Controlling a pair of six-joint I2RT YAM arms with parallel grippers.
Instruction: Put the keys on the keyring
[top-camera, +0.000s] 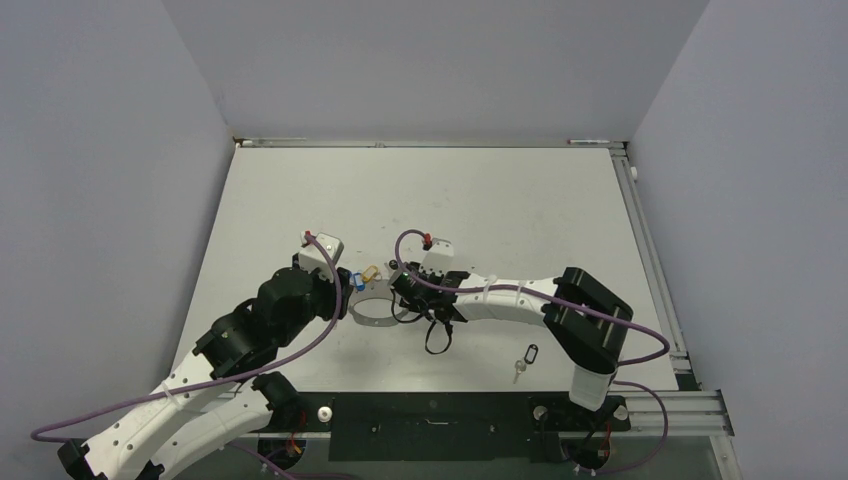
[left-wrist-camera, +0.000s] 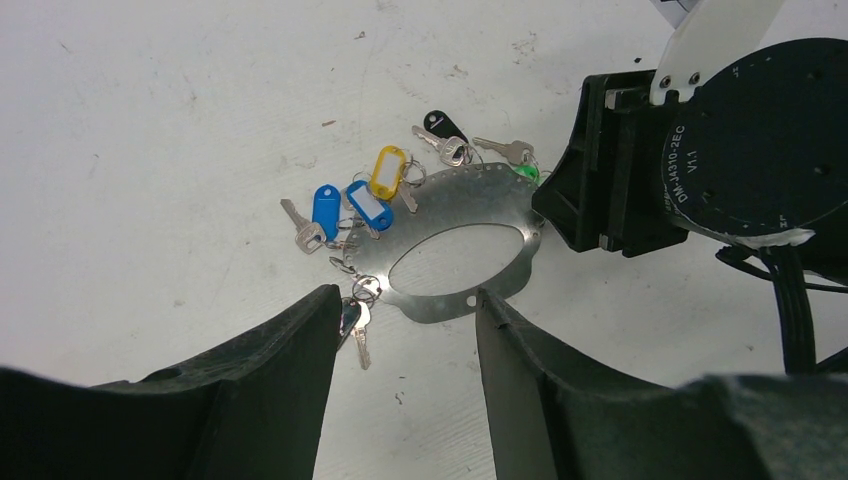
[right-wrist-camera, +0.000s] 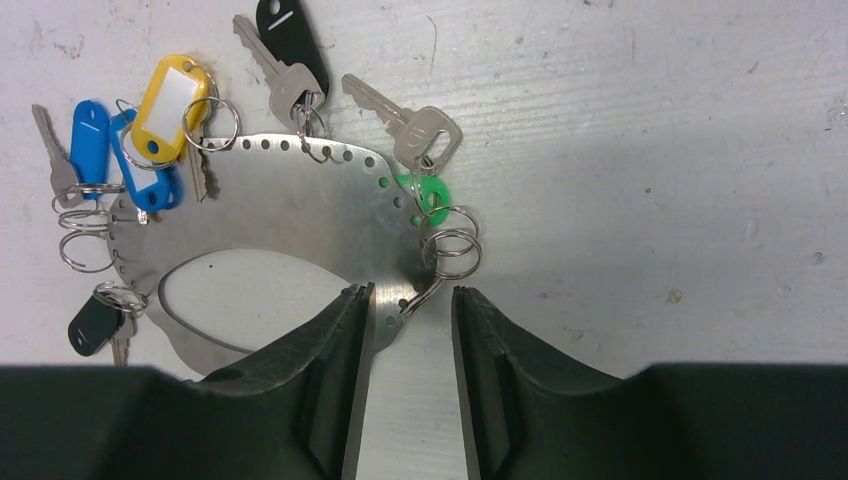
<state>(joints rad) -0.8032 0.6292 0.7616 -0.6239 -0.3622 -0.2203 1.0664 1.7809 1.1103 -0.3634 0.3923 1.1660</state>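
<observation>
The keyring (right-wrist-camera: 300, 200) is a flat silver plate with an oval opening and small holes along its rim, lying on the white table (top-camera: 500, 200). Several keys hang from it on split rings: black tag (right-wrist-camera: 290, 30), yellow tag (right-wrist-camera: 172, 95), blue tags (right-wrist-camera: 88, 130), green tag (right-wrist-camera: 425, 195) and a dark tag (right-wrist-camera: 92, 325). My right gripper (right-wrist-camera: 410, 295) is open, and the plate's right tip and one split ring (right-wrist-camera: 455, 250) lie between its fingertips. My left gripper (left-wrist-camera: 407, 300) is open high above the table, to the left of the keyring (left-wrist-camera: 460, 205), nothing pinched.
One loose key with a black tag (top-camera: 525, 360) lies on the table near the right arm's base. A black strap loop (top-camera: 437, 335) hangs under the right wrist. In the left wrist view the right arm's black wrist body (left-wrist-camera: 740, 150) sits close beside the plate.
</observation>
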